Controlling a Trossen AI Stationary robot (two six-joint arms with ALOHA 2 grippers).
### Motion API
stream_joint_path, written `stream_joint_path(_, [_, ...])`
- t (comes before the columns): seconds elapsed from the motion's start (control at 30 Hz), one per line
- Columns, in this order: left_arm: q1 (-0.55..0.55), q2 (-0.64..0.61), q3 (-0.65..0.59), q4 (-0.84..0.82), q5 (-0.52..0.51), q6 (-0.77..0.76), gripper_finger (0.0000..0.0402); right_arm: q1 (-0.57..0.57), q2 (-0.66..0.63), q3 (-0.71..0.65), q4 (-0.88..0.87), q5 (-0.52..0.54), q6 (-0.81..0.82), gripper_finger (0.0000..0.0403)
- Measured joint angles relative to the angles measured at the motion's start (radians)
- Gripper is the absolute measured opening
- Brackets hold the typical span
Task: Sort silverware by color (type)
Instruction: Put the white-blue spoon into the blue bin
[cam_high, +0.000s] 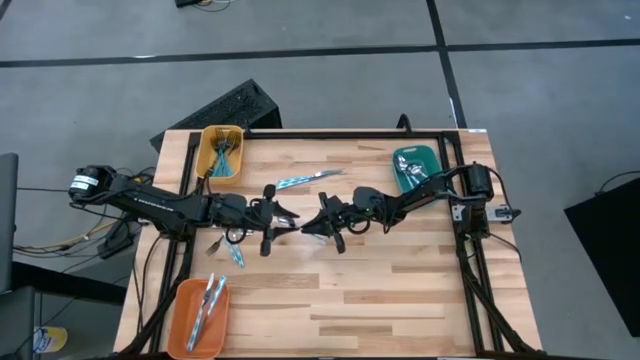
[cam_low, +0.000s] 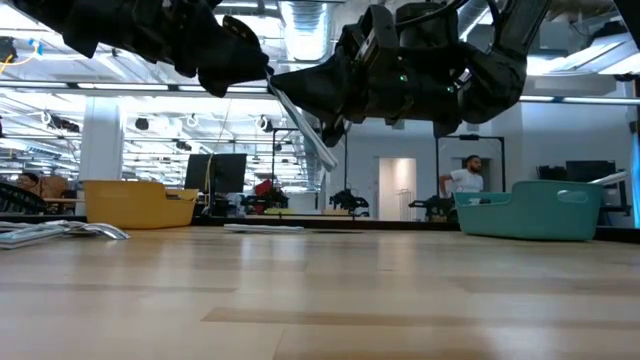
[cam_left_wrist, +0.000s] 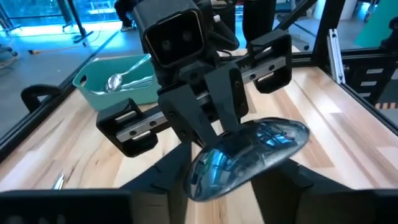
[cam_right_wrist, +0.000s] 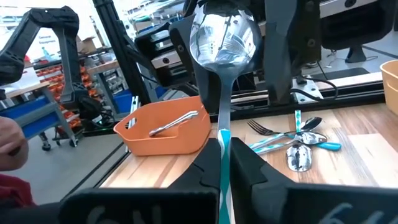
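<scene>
High view: both pincers meet mid-table, right pincer (cam_high: 318, 228) gripping spoon (cam_right_wrist: 222, 37).

A spoon (cam_right_wrist: 222, 37) with a shiny bowl and slim blue handle is held above the table's middle — more silverware (cam_high: 309, 178) lies flat toward the far edge, and some near the left edge.

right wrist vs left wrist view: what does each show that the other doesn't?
Only the right wrist view: the orange tray with a utensil in it, and a loose fork and spoons lying on the table; the right gripper is shut on the spoon's blue handle.
Only the left wrist view: the teal tray holding silverware, seen behind the right gripper.
Both: the same spoon held up between the arms, its shiny bowl filling much of the left wrist view, and the wooden tabletop.
</scene>
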Motion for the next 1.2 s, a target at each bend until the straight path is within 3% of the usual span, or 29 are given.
stream_joint_path(0.3, [0.000,0.000,0.001,-0.018,0.103,-0.009,0.0007,0.000,-0.001,0.001,0.009,-0.004,-0.024,0.0023])
stream_joint_path(0.77, [0.000,0.000,0.001,-0.099,-0.019,-0.112,0.0000,-0.005,-0.001,0.001,0.003,0.006,-0.026,0.0032])
stream_joint_path(1.0, [0.001,0.000,0.001,-0.226,-0.159,-0.249,0.0000,-0.022,-0.001,0.001,-0.070,0.104,0.022,0.0035])
stream_joint_path(1.2, [0.001,0.000,0.000,-0.301,-0.225,-0.347,0.0000,-0.045,-0.001,0.001,-0.145,0.116,0.027,0.0035])
